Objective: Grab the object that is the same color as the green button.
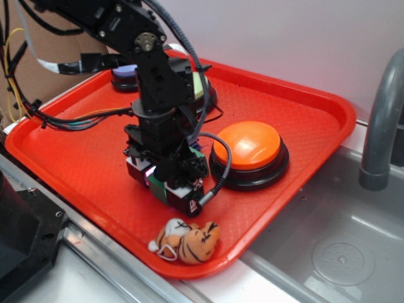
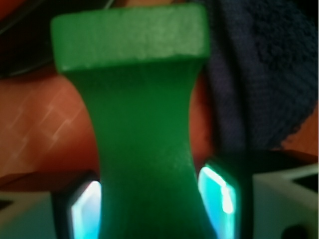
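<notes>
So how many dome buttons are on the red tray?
3: the orange button right of the arm, the green button and the purple button behind it, both partly hidden. Others may be hidden.

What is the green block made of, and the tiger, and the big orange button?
The green block looks like painted wood or matte plastic: a smooth, dull surface with no shine, though the view is blurry. The tiger seems to be soft plush fabric, since it looks fuzzy and squashy. The orange button looks like glossy hard plastic, because light glints off its dome.

Open tray (image 1: pixel 76 158) left of the pincer (image 1: pixel 169 183) — orange button (image 1: pixel 247 146) crowds its right, tiger plush (image 1: pixel 188 240) sits in front.
</notes>
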`<state>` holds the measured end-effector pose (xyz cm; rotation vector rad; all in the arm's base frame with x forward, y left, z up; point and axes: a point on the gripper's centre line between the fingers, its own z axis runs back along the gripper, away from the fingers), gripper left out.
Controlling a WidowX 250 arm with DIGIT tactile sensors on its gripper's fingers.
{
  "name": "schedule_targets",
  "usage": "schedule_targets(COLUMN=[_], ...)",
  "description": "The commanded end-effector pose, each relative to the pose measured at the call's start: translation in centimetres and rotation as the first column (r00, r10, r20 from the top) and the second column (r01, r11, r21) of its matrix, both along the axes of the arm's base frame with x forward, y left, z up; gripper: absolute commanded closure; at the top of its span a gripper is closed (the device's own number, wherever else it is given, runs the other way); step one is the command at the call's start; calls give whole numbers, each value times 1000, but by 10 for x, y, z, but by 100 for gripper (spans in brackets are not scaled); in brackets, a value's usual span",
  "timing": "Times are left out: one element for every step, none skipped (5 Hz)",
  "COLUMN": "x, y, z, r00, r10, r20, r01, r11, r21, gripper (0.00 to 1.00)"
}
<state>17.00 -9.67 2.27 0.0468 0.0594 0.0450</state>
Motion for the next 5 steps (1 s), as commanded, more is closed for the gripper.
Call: schedule_targets(x=[4,1,-5,-3,-3], y=[35,79,119,129,127], z=[78,122,141,145,144], r00=[988,970,939,924,914], r10=[73,155,281,322,342], r20=[138,188,198,206,218], r01=[-74,-148,-270,-309,-338], r11=[997,988,959,946,939], r21=[-3,-53,-82,-92,-58], gripper=[100,100,100,100,100])
